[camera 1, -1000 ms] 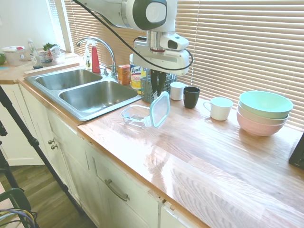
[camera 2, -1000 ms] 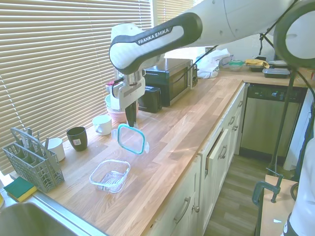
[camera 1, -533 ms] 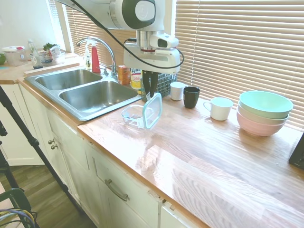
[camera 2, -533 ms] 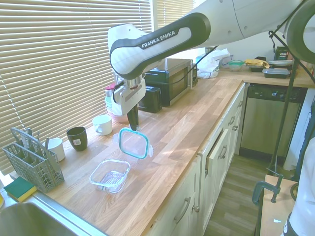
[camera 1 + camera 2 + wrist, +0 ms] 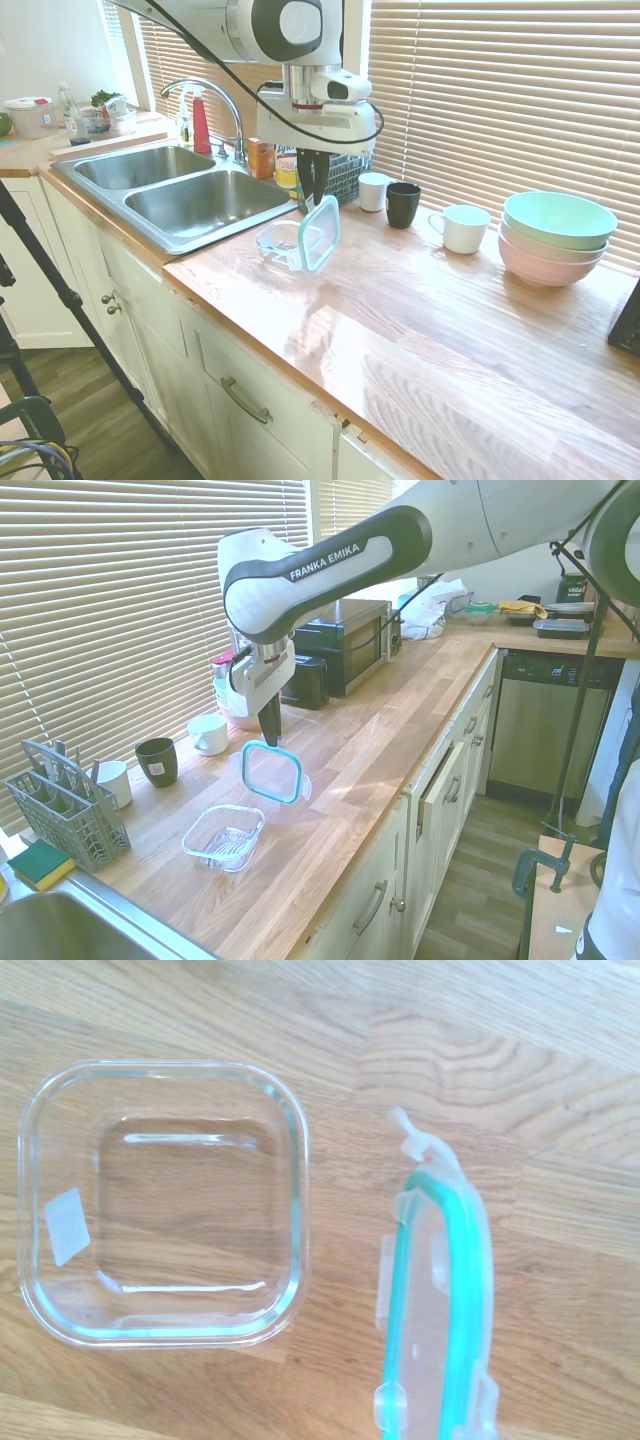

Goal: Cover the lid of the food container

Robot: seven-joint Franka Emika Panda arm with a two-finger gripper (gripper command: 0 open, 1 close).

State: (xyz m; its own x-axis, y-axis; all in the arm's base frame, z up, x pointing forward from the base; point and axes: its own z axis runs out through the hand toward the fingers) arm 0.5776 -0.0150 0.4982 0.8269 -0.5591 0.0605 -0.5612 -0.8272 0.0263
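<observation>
Hanging from the tool [image 5: 268, 738], the lid [image 5: 273, 773] is clamped by its top edge between the two dark fingers and held upright on edge, clear of the worktop [image 5: 370, 740]. Its teal rim and small side tabs show plainly in the wrist view [image 5: 440, 1300], where it appears edge-on. Below the tool and just to one side sits the food container [image 5: 224, 836], a shallow clear glass dish resting open and uncovered on the wood; in the first exterior view the lid [image 5: 320, 233] stands just beside the dish [image 5: 282, 243], on its far side from the sink [image 5: 175, 190]. The wrist view shows the dish [image 5: 165, 1205] with a small pale sticker on one wall. Behind the tool stands a grey cutlery basket [image 5: 65, 810], with a white cup [image 5: 112, 782] and a dark cup [image 5: 157, 761] near it.
</observation>
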